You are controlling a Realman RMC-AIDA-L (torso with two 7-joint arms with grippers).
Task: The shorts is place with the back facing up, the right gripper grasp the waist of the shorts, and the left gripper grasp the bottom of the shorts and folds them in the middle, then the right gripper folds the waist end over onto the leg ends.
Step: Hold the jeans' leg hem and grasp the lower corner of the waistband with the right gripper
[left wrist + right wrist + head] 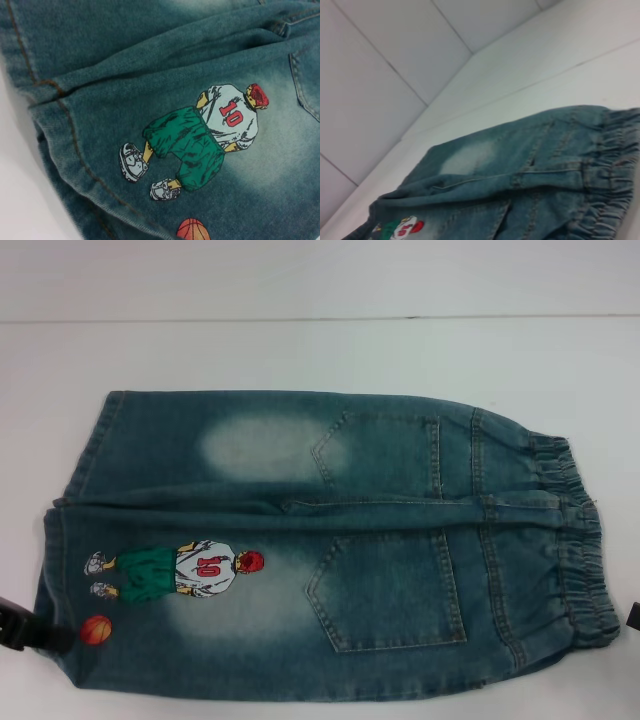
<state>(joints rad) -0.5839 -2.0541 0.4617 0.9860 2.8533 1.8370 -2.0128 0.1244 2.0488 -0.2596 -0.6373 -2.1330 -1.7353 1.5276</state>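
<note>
A: Shorts lie flat on the white table, back up, spread from 9 to 3 o'clock in head view. Both back pockets show.

B: Which end's where?

A: Waist, the ruched band, sits at 3 o'clock. Leg ends at 9 o'clock; the near leg carries the cartoon figure w/ an orange ball just beside it, toward 7.

B: Left gripper?

A: Left gripper is a black bit at approx 8 o'clock, at the near leg's hem, right by the ball. Can't tell how wide its fingers are or if it has any cloth. Left wrist view only gives the figure, hem seam and ball up close.

B: Right gripper?

A: Only a black sliver at the frame edge, 4 o'clock, near the waist. Finger spread: can't tell. Hold: empty. Right wrist view shows the waist band and a pale faded patch on the far leg.
</note>
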